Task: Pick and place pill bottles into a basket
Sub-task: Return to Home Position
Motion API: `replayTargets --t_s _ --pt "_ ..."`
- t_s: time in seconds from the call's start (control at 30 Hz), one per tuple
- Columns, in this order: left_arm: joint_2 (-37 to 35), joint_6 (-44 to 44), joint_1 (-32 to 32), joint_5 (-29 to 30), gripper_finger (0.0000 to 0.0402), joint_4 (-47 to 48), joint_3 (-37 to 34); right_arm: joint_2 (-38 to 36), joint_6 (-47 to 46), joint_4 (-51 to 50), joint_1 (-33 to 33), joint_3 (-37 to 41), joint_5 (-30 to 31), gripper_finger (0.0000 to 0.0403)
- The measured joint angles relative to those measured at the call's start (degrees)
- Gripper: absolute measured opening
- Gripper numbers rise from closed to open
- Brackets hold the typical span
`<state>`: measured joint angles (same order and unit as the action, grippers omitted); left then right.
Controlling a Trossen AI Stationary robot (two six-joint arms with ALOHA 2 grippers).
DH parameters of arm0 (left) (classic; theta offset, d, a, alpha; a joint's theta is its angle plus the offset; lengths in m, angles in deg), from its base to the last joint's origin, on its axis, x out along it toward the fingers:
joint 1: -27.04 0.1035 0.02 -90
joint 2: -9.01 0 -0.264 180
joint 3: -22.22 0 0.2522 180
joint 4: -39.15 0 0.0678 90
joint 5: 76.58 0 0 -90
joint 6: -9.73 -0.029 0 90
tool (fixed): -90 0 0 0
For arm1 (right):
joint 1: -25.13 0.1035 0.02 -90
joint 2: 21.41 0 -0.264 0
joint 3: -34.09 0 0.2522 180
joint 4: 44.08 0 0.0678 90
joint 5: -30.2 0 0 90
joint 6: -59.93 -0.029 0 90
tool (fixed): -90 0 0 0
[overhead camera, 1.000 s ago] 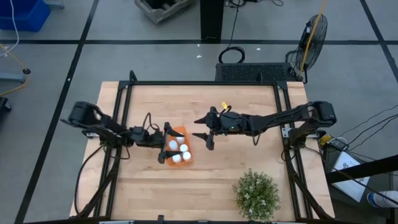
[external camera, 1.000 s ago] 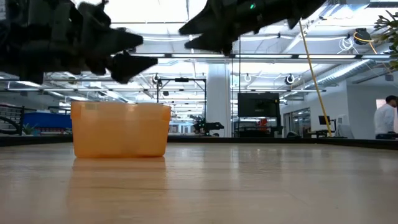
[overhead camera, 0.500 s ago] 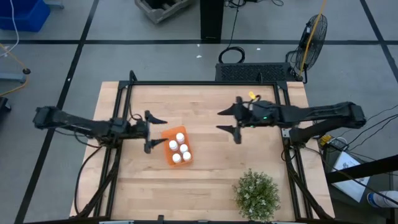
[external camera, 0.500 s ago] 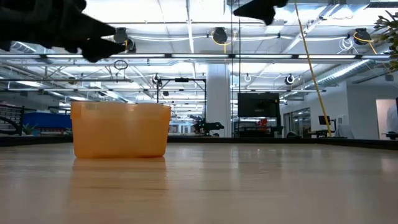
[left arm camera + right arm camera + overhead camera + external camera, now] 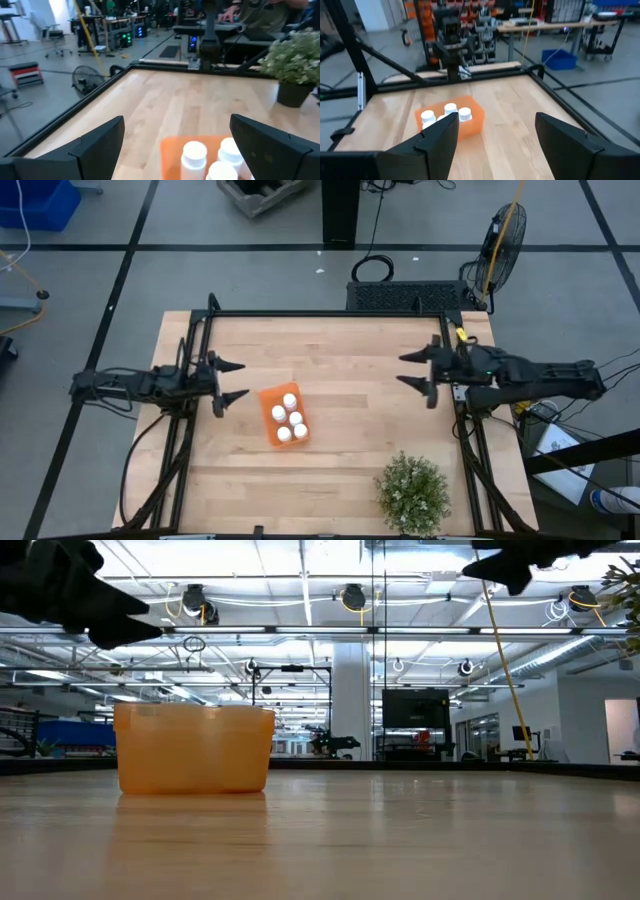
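— How far along is the job?

— As good as done, I'd judge. All five pill bottles [image 5: 295,418] stand upright inside the basket [image 5: 267,405], and I see none loose on the table [image 5: 340,345].

— And the arms?

— The left gripper [image 5: 238,380] hangs at the table's nine o'clock edge and the right gripper [image 5: 402,369] at three o'clock, both well apart from the basket. Each has its fingers spread wide with nothing between them. All that looks left is parking the arms.

— The surface?

— Pale wooden boards in a black frame. The basket sits slightly toward eight o'clock of centre, with a bushy plant [image 5: 411,492] at five o'clock.

— The room?

— Grey floor crossed by dark lines. There's a fan [image 5: 500,235] beyond one o'clock and a blue bin [image 5: 40,200] off at eleven. The low view looks into a wide workshop hall under ceiling lights [image 5: 350,595].
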<state>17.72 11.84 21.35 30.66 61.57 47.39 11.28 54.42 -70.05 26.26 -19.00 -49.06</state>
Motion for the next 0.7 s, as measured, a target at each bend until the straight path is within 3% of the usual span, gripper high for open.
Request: replayTargets --t_s 0.33,0.7 --pt "-5.5 1.6 0.0 -1.8 0.0365 3.4 0.0 -19.2 -0.7 -0.2 0.0 9.7 0.0 0.0254" --pt "-5.8 3.7 0.0 -1.0 0.0365 6.2 -0.4 -32.7 -2.2 -3.9 0.0 15.7 -0.1 0.0254"
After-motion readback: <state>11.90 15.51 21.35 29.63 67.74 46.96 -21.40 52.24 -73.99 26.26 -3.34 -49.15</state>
